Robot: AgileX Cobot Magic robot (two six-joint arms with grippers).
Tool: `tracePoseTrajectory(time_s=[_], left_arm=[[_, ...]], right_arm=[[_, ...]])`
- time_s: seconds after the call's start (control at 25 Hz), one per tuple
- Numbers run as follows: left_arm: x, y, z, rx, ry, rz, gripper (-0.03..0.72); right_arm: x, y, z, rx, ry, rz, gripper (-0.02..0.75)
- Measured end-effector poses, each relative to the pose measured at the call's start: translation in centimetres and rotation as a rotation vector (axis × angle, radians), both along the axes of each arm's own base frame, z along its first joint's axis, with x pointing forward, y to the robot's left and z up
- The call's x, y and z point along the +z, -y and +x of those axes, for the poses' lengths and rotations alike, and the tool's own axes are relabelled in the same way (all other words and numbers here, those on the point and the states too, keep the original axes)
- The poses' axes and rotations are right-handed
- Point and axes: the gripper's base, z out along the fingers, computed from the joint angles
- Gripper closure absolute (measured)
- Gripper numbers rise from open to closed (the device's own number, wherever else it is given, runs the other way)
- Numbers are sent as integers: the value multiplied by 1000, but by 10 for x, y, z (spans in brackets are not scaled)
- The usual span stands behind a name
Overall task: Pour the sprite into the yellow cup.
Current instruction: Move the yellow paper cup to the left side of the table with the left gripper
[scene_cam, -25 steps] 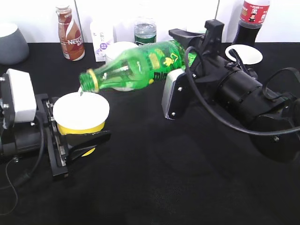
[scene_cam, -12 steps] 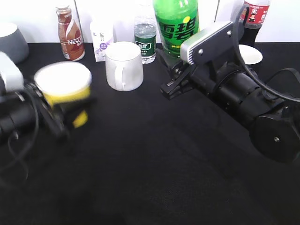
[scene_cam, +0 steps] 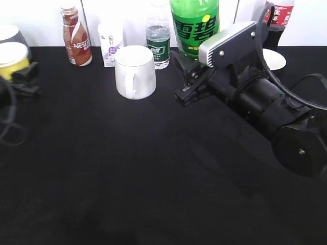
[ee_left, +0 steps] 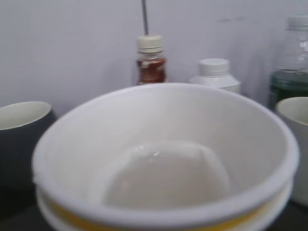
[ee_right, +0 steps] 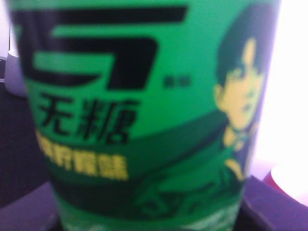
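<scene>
One clear pool inside yellow cup (ee_left: pixel 163 183), wrist-only.

The exterior view looks down at a slant across the black worktop (scene_cam: pixel 153 178) toward the white back wall. The left wrist view sits right above the yellow cup (ee_left: pixel 163 159), facing the same wall, sharing the brown bottle (scene_cam: pixel 76 35) (ee_left: pixel 150 60). The right wrist view presses close against the green bottle (ee_right: pixel 144 115) (scene_cam: pixel 194 28).
</scene>
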Motion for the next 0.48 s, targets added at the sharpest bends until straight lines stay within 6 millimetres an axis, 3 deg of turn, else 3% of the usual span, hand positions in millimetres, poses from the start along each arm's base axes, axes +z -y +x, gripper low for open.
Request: tracePoseTrajectory(time_s=[0.16,0.28,0.48], left_arm=[[-26,5,43,-1,-5,26,228],[-39,4,64,7,-1,32,228],[-43,-7,69,40,-1,32,211]], right_arm=[[0,0,0,0,-5,9,312],[0,0,0,-2,-6,11,312],[0,2,1,-20,-14,22,312]])
